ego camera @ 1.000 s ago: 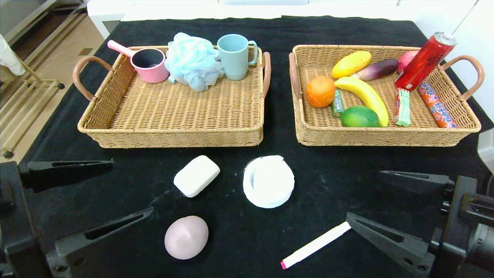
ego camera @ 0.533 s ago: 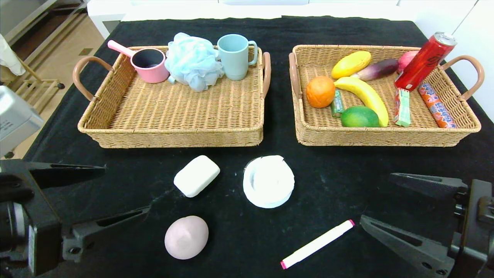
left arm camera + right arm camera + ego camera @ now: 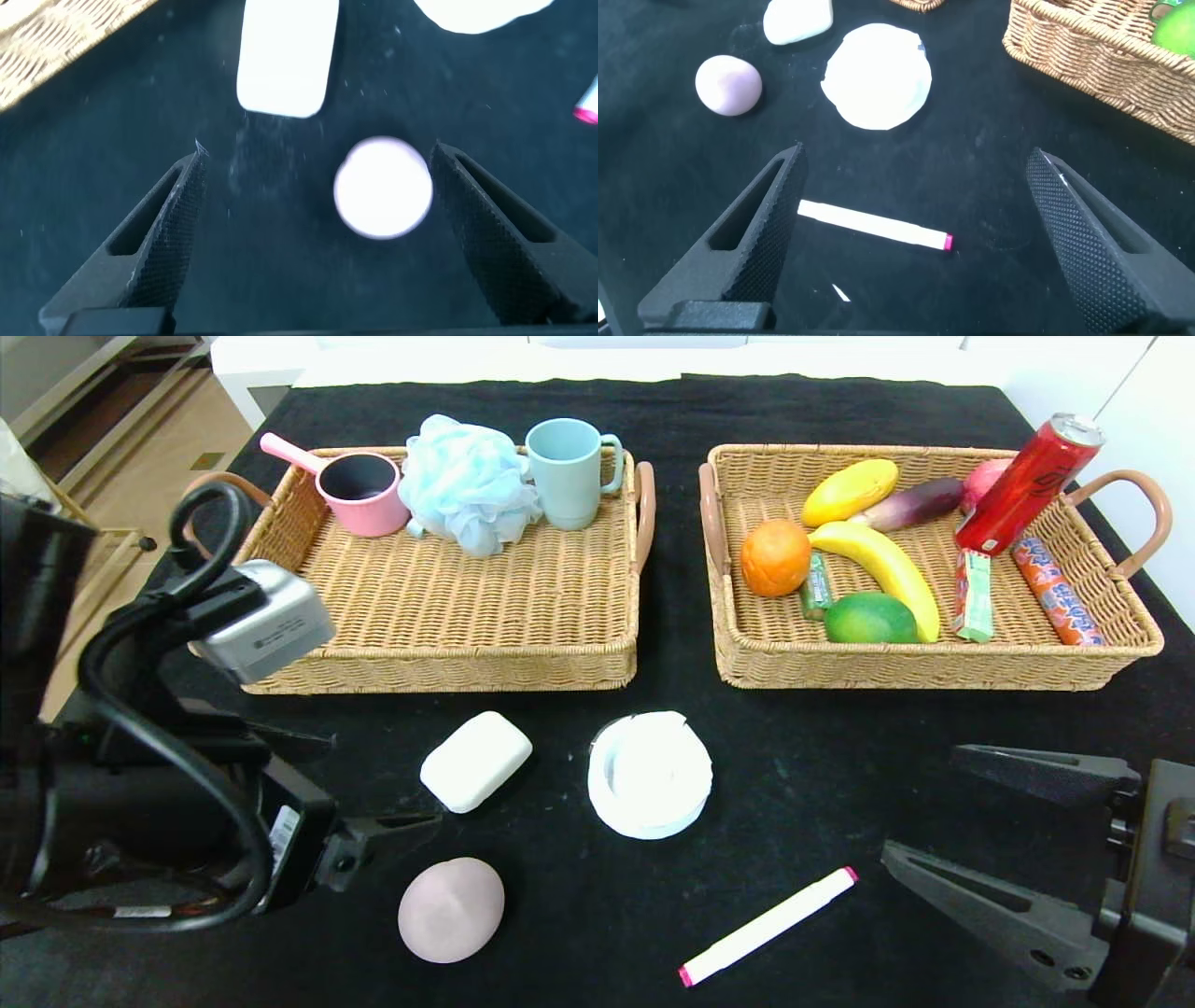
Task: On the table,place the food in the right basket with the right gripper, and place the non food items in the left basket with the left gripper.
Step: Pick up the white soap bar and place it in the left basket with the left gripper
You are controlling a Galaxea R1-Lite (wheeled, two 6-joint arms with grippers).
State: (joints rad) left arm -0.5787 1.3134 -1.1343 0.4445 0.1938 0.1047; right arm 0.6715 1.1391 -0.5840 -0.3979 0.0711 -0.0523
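Observation:
My left gripper (image 3: 385, 780) is open and hovers over the table (image 3: 840, 775) at the left front, close to the white soap bar (image 3: 475, 761) and the pale pink lump (image 3: 451, 909). In the left wrist view the gripper (image 3: 318, 154) is open, with the lump (image 3: 383, 187) showing between its fingers and the soap bar (image 3: 285, 61) beyond. The white disc (image 3: 649, 774) lies mid-table. The white marker (image 3: 767, 926) lies at the front. My right gripper (image 3: 920, 803) is open, right of the marker (image 3: 873, 224). The orange (image 3: 775, 557) and gum pack (image 3: 818, 585) lie in the right basket (image 3: 934, 667).
The left basket (image 3: 420, 663) holds a pink cup (image 3: 359, 493), a blue bath pouf (image 3: 467, 483) and a blue mug (image 3: 567, 471). The right basket also holds a banana (image 3: 887, 569), a green fruit (image 3: 870, 618), a red can (image 3: 1027, 485) and snack packs.
My left arm has come down and swung in toward the table's middle, its fingers now near the soap bar and pink lump. My right gripper has drawn back slightly to the right.

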